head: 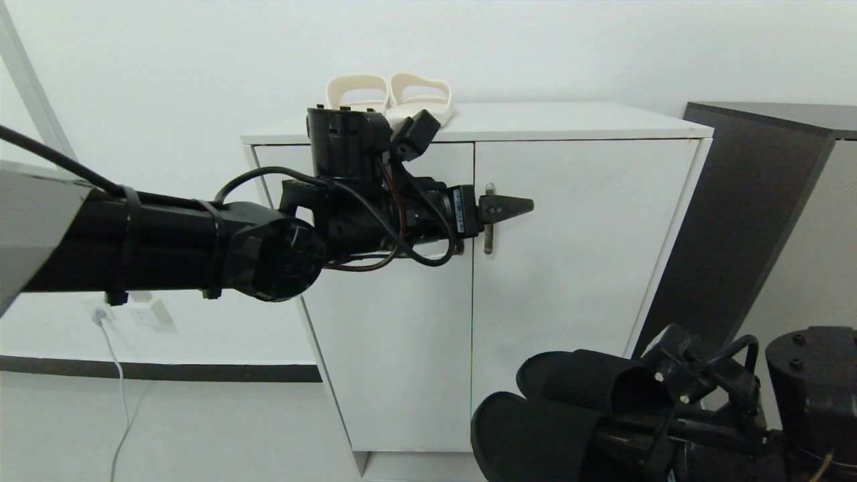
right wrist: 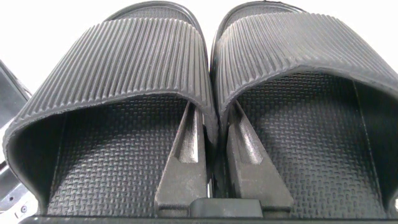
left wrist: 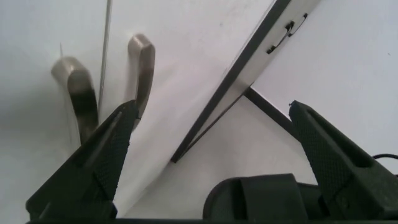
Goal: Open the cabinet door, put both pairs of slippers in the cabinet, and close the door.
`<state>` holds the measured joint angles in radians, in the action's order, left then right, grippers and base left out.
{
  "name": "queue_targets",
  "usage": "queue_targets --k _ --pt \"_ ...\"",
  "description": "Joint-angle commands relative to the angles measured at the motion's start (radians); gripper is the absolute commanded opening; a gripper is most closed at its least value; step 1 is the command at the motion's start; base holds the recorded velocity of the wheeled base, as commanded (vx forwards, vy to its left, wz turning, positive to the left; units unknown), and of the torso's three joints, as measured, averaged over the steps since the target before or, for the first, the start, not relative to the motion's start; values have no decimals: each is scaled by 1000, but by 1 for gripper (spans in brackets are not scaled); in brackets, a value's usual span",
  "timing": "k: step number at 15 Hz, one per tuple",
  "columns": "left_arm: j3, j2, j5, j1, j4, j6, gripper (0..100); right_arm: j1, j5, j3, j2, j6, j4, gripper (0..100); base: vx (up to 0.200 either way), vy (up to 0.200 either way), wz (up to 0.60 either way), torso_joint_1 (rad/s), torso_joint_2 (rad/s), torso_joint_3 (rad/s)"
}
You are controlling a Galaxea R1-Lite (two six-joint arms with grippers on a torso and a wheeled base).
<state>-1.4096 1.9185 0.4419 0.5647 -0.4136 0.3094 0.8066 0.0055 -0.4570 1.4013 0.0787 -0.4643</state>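
A white two-door cabinet (head: 576, 268) stands against the wall with both doors closed. On its top lies a pair of cream slippers (head: 390, 92). My left gripper (head: 510, 206) is at door-handle height, open, in front of the metal handle (head: 489, 231) near the seam between the doors. In the left wrist view two handles (left wrist: 142, 65) show beyond the spread fingers (left wrist: 102, 165), with nothing between them. Low on the right, my right gripper (right wrist: 213, 124) is shut on the inner side walls of a pair of black slippers (head: 556, 408), held side by side.
A dark grey cabinet (head: 750, 221) stands close to the right of the white one. A wall socket with a hanging cable (head: 144, 311) is low on the left wall. Bare floor lies in front of the cabinet.
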Motion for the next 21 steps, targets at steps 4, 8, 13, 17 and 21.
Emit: queue_targets --k 4,8,13,17,21 --pt "-46 57 -2 -11 1 1 100 0 1 0 5 0 -1 0 0 0 0 0 0 0" --pt "-95 100 0 -25 3 1 100 0 4 4 16 0 -1 0 0 0 0 0 0 0" --pt "-95 109 0 -25 1 1 0 0 7 15 16 0 -2 0 0 0 0 0 0 0" --pt "-91 103 1 -23 1 1 0 0 8 18 25 0 -2 0 0 0 0 0 0 0" --pt "-31 70 0 0 -10 -3 0 0 11 18 25 0 -2 0 0 0 0 0 0 0"
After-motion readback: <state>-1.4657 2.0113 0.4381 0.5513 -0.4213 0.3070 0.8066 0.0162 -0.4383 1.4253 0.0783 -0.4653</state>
